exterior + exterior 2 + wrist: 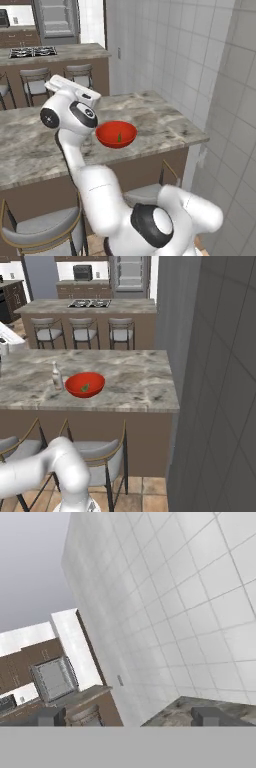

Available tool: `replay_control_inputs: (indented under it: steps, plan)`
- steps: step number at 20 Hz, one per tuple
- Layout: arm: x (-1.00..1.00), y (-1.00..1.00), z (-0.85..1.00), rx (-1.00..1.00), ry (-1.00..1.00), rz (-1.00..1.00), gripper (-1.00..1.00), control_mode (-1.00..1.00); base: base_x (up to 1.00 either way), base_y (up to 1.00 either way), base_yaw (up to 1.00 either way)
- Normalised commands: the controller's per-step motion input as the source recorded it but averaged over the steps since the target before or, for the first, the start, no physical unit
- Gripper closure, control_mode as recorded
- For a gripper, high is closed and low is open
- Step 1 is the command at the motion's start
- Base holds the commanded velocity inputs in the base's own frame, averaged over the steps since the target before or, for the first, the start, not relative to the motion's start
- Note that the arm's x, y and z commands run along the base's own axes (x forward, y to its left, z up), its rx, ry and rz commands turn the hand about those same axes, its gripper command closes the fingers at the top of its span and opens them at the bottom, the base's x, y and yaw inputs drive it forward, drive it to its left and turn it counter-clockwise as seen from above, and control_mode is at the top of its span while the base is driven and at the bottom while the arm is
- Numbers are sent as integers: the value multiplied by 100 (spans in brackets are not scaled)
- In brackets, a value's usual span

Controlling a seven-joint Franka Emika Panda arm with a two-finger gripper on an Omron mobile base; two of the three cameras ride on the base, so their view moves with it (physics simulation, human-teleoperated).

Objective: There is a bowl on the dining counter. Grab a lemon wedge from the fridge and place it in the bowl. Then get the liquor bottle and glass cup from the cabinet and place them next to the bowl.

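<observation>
Though near edge, bowl (85,384) inboard.

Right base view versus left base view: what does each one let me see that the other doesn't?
Right base view: a slim pale liquor bottle standing on the counter just left of the bowl. Left base view: the robot's arm seen close up, its white and dark joints covering the stretch of counter left of the bowl. Both: the red bowl with the lemon wedge inside it, sitting on the dining counter, and the fridge far behind.
</observation>
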Motion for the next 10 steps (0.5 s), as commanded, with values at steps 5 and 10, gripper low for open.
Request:
replay_control_inputs:
  steps: [5,10]
  plan:
    - [-100,-24,16,13,8,2,-100,-100,0,0,0]
    - [-100,-35,-11,24,0,7,-100,-100,0,0,0]
